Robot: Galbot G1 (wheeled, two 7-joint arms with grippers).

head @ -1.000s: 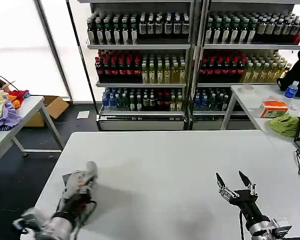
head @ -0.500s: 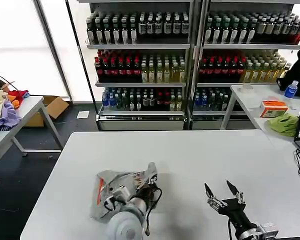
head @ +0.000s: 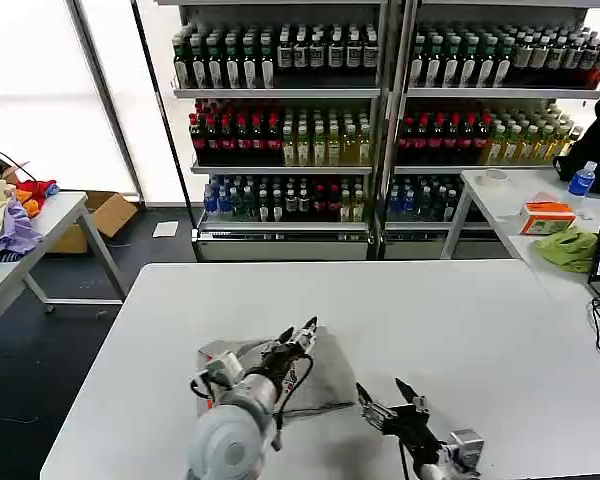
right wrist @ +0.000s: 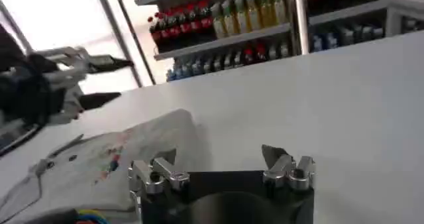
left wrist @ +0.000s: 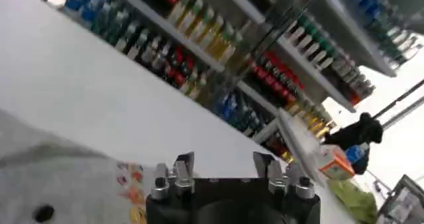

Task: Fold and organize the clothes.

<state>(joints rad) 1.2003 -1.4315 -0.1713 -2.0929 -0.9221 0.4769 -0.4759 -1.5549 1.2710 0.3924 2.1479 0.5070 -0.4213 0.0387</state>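
white table, grey shirt, seemingly open left gripper above

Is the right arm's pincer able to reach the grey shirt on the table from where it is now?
Probably yes. The right pincer is open and hangs just beside the grey shirt, with bare white table between them. The left pincer sits above the shirt's far part, leaving the near edge free.

Ahead of the left gripper, jaws spread, bare white table runs clear to the far edge. Beneath it the grey shirt covers the surface. The right gripper, jaws apart, sits just beside the shirt's edge, with bare table beyond.
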